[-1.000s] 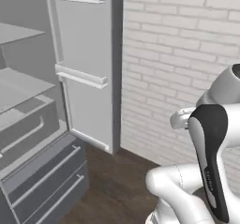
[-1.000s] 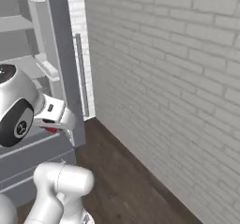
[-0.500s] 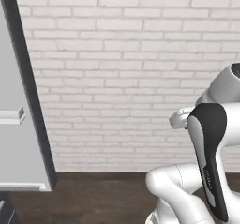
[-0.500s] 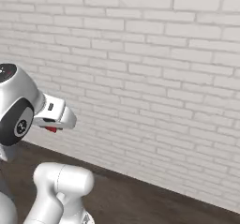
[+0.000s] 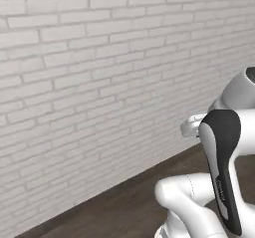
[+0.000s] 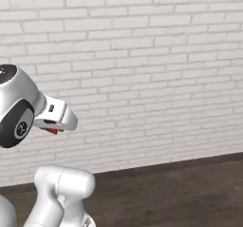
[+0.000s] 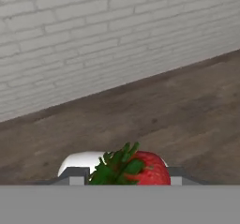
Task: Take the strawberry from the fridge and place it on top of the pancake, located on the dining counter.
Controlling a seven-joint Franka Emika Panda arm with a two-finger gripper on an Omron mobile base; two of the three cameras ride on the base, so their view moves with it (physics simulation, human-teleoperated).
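The strawberry (image 7: 140, 170) is bright red with green leaves and sits low in the hand view, between the two finger tips of my gripper (image 7: 125, 174), which is shut on it. From the right base view a sliver of the red strawberry (image 6: 52, 131) peeks out under the hand, where my gripper (image 6: 53, 129) is tucked close to the arm. In the left base view the white hand pokes out to the left of the dark forearm. The fridge, the dining counter and the pancake are out of view.
A white brick wall (image 5: 99, 72) spans both base views and stands close ahead. Dark wood floor (image 6: 180, 188) runs along its foot. In the hand view the same brick wall (image 7: 93, 40) meets the wood floor (image 7: 187, 106).
The whole scene has swung: the open fridge seen a second ago has slid out of view and the brick wall has taken its place. The base has turned. The arm keeps its tucked pose with the strawberry.
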